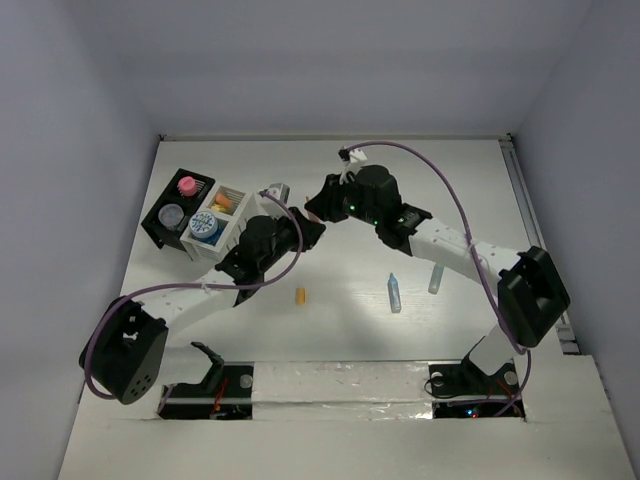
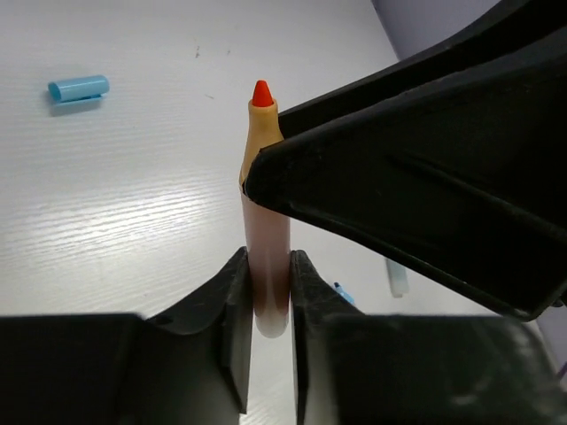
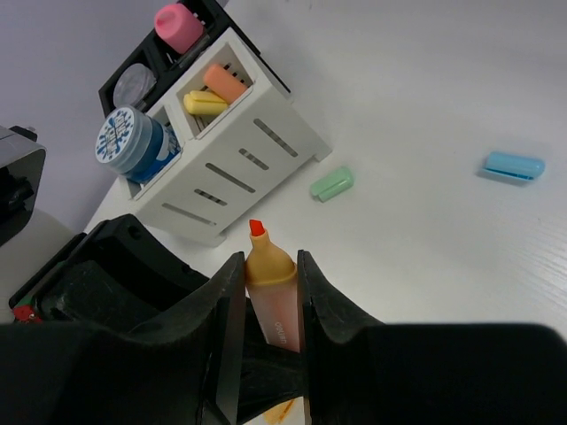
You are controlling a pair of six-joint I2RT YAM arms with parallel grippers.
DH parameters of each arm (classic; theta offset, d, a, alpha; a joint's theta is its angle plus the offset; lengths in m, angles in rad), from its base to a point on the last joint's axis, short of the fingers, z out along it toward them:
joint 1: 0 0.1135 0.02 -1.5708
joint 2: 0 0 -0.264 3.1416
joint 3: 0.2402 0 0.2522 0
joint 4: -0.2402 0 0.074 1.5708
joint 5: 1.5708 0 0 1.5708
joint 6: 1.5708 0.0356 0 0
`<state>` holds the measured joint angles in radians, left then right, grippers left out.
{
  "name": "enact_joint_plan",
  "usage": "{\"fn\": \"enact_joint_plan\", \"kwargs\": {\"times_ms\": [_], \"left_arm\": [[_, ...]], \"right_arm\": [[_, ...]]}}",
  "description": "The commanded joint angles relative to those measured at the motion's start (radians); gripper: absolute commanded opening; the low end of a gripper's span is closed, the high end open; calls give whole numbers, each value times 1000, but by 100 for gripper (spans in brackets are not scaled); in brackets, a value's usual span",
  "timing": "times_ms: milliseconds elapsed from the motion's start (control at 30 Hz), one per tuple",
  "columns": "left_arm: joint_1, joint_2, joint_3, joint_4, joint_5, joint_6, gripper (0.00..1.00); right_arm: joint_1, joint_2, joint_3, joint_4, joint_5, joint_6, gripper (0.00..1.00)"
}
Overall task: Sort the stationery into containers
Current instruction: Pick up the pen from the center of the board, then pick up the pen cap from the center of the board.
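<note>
Our left pincer (image 2: 268, 274) and right pincer (image 3: 270, 279) both clamp one orange highlighter (image 3: 268, 261), its red tip poking past the fingers. At eleven o'clock on the worktop (image 3: 425, 88) stands the white box (image 3: 266, 146), with the black tray (image 1: 153, 232) behind it.

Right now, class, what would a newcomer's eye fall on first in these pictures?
Both the left gripper and the right gripper clamp one orange highlighter between them, near the white box. That box holds a blue-lidded tub and pastel sticks, while a blue piece lies loose on the table.
</note>
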<state>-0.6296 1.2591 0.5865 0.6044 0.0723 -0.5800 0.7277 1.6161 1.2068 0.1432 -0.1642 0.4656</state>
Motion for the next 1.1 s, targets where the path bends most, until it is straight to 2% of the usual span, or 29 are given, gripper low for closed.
{"fn": "enact_joint_plan", "kwargs": {"times_ms": [0, 33, 167, 200, 233, 267, 367, 433, 467, 633, 700, 833, 900, 1067], "left_arm": [[-10, -33, 22, 60, -11, 23, 3], [-10, -36, 22, 60, -12, 26, 0], [-10, -73, 3, 55, -22, 40, 0], [-10, -102, -2, 40, -20, 55, 0], [-10, -121, -5, 29, -20, 63, 0], [-10, -138, -11, 12, -20, 74, 0], [-10, -251, -22, -116, -32, 115, 0], [-10, -299, -27, -179, -29, 130, 0], [-10, -350, -31, -248, -26, 128, 0], [-10, -533, -16, -455, -63, 97, 0], [-10, -607, 15, -549, -119, 98, 0], [-10, -647, 79, -687, -161, 117, 0], [-10, -645, 124, -745, -184, 147, 0], [-10, -649, 200, -818, -218, 212, 0]], "right_arm": [[9, -51, -13, 94, -14, 36, 0], [9, -58, -26, 108, -18, 48, 0], [9, -71, -29, 113, -29, 71, 0], [9, -74, -26, 107, -28, 73, 7], [9, -81, -24, 89, -26, 65, 15], [9, -96, -24, 81, -21, 59, 39], [0, -145, -30, 53, -61, 33, 82], [-1, -166, -26, 26, -110, 9, 89], [-1, -180, -30, 22, -113, 8, 99], [-1, -240, -76, -22, -77, 4, 100], [-1, -243, -88, -57, -86, 19, 100], [-1, -237, -165, -42, -228, 83, 100], [9, -228, -226, -15, -247, 90, 100], [88, -157, -233, -138, -76, 38, 100]]}}
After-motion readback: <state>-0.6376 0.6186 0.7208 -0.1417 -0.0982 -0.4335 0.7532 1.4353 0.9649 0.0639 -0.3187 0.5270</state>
